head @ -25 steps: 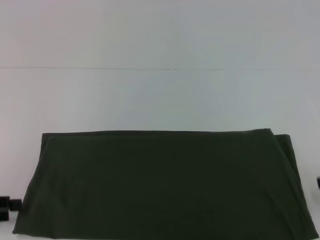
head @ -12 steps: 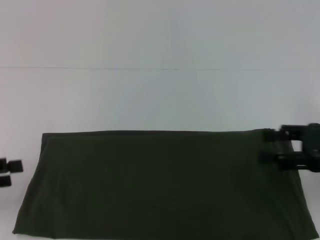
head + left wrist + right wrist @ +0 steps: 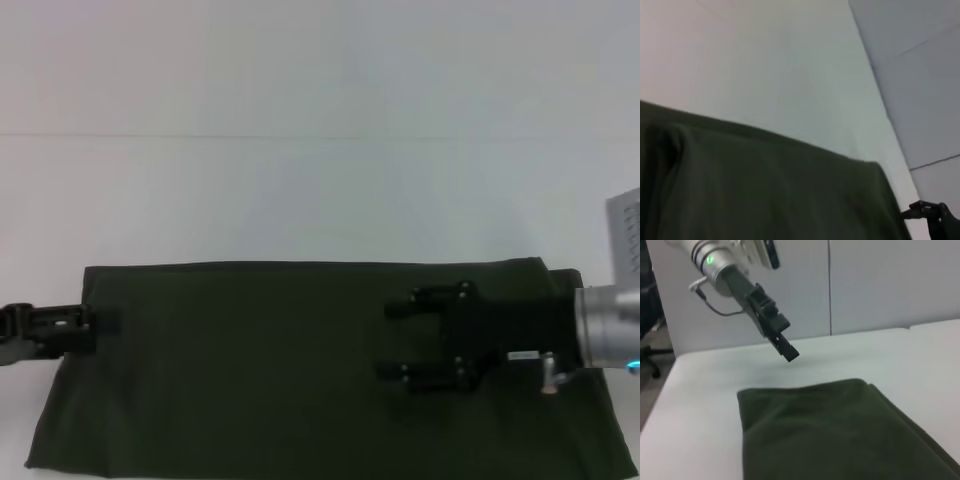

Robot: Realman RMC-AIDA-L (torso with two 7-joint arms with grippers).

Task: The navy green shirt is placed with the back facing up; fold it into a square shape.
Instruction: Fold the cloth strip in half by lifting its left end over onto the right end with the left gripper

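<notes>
The navy green shirt (image 3: 320, 370) lies on the white table (image 3: 320, 200) as a wide, flat band, plain side up, already folded lengthwise. My right gripper (image 3: 395, 340) hovers over its right half, jaws spread apart and holding nothing. My left gripper (image 3: 60, 328) sits at the shirt's left edge; its jaws are open. I judge the crosswise fold comes next, needing a grasp on one end.

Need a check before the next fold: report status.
Right gripper open, over the dark olive-green cloth shirt. Left gripper at the shirt's left edge. Shirt lies as a flat wide band on the white table, not yet square. Nothing in the way.
</notes>
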